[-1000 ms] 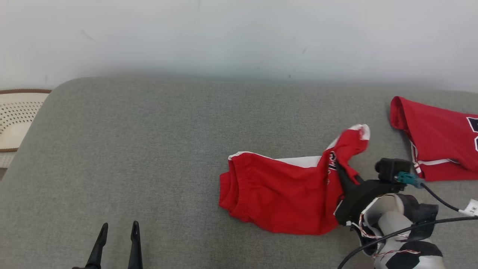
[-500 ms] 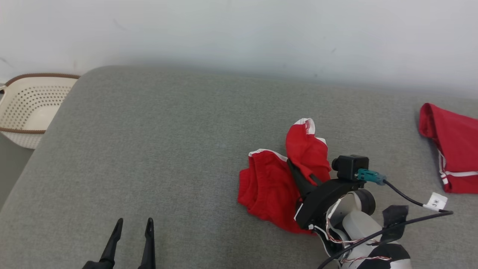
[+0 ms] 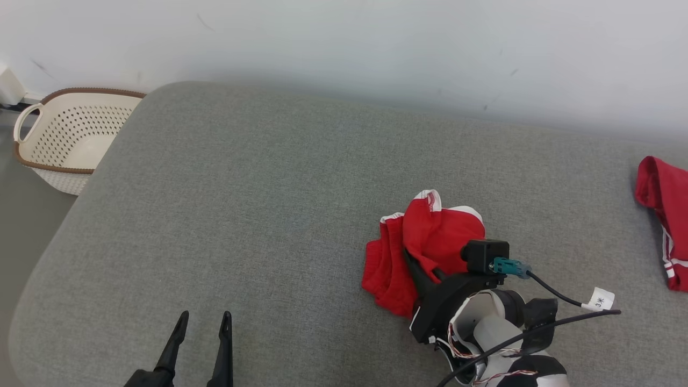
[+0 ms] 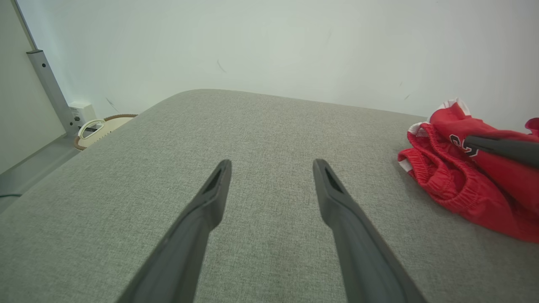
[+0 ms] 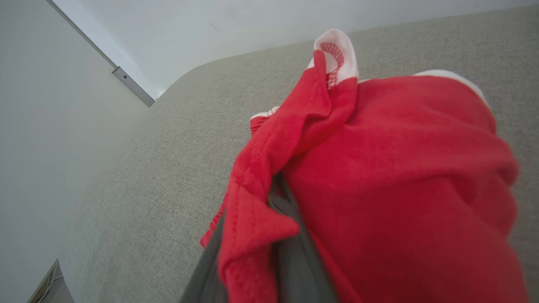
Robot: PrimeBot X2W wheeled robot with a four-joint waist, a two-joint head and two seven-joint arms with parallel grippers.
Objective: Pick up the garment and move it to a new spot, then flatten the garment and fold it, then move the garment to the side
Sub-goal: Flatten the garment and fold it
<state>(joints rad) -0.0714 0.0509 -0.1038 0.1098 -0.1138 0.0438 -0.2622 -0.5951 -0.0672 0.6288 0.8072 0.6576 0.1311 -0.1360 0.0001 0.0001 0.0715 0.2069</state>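
Shorts [image 3: 388, 279] now lie doubled as right claw [image 3: 415, 262], clamped on one leg [image 3: 446, 236], has carried it over the waistband [image 3: 382, 252], advancing the fold; left claw [image 3: 206, 314] waits apart.

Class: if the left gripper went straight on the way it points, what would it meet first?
The left gripper would probably meet the grey cushion, perhaps the wall beyond; depth is unclear. The red shorts lie right of its line.
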